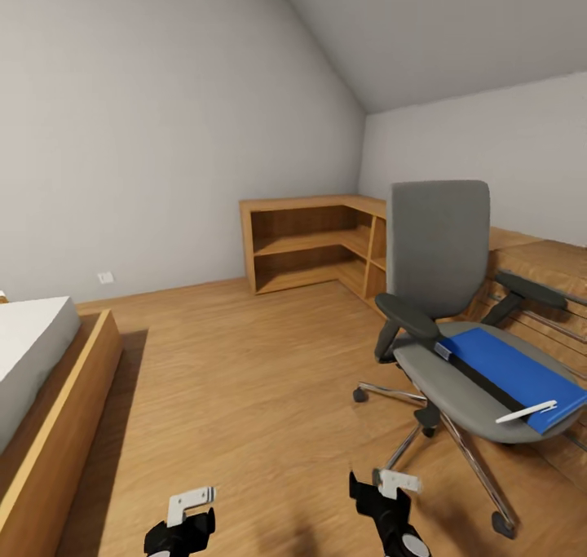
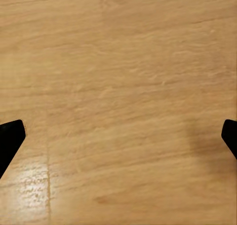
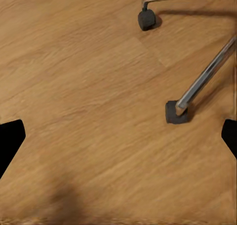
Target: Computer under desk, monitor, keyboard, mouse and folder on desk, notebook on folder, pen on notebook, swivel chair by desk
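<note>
The chair (image 1: 456, 320) stands on the wood floor (image 1: 244, 394), in front of the open wooden shelving (image 1: 314, 243), whose bays hold nothing. On its seat lies the folder (image 1: 509, 369), cut off by the frame edge, with the pen (image 1: 526, 413) on the folder's near corner. Both the left gripper (image 2: 118, 136) and the right gripper (image 3: 118, 136) are spread wide, holding nothing, above the floor. Two chair casters show beneath the right one.

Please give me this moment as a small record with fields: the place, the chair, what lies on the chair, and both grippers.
place: room with wooden floor, low wooden shelving at the far wall, bed at the left
swivel chair: stands on the floor, ahead to the right
on the seat: blue folder, white pen lying on the folder
left gripper: open, empty, above bare floor
right gripper: open, empty, near the chair's casters
</note>
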Controlling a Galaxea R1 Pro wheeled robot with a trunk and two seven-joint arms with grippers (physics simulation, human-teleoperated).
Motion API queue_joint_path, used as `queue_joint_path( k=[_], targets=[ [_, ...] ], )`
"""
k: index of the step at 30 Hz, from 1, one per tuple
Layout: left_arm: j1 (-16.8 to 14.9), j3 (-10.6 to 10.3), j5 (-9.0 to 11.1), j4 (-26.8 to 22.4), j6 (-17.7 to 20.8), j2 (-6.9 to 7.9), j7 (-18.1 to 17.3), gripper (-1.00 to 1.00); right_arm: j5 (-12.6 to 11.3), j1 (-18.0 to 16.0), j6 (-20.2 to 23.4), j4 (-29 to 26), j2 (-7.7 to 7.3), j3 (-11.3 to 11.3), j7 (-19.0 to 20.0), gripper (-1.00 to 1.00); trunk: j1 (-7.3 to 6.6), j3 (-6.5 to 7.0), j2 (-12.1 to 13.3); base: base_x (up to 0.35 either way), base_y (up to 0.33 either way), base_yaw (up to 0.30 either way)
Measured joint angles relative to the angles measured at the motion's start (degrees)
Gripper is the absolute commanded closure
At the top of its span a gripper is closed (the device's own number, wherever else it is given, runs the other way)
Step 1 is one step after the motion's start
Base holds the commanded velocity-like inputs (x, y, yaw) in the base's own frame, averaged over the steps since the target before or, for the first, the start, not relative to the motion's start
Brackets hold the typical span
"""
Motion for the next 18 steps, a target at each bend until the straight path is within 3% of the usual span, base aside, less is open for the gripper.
queue_joint_path(
  k=[8,15,16,18],
  targets=[
    [-0.01,0.19,0.22,4.07,-7.82,0.03,-0.54,-1.0,1.84,2.21,-0.25,5.13,0.29,1.69,0.41,-1.0,-1.75,1.44,3.2,0.0,0.0,0.0],
    [-0.01,0.22,0.25,7.41,-9.7,0.03,-0.52,-1.0,1.8,2.43,-3.92,9.45,0.47,2.35,0.51,-1.0,-3.29,2.7,6.0,-0.003,0.0,0.0],
    [0.0,0.24,0.26,9.03,-9.88,0.07,-0.55,-1.0,1.95,2.46,-5.31,13.98,1.11,2.7,0.56,-1.0,-3.5,2.87,6.41,-0.037,0.0,0.0],
    [-0.01,0.23,0.23,9.22,-9.9,0.08,-0.53,-1.0,2.14,2.44,-5.8,15.54,1.47,2.74,0.57,-1.0,-3.94,3.24,7.21,-0.124,0.0,0.0]
  ],
)
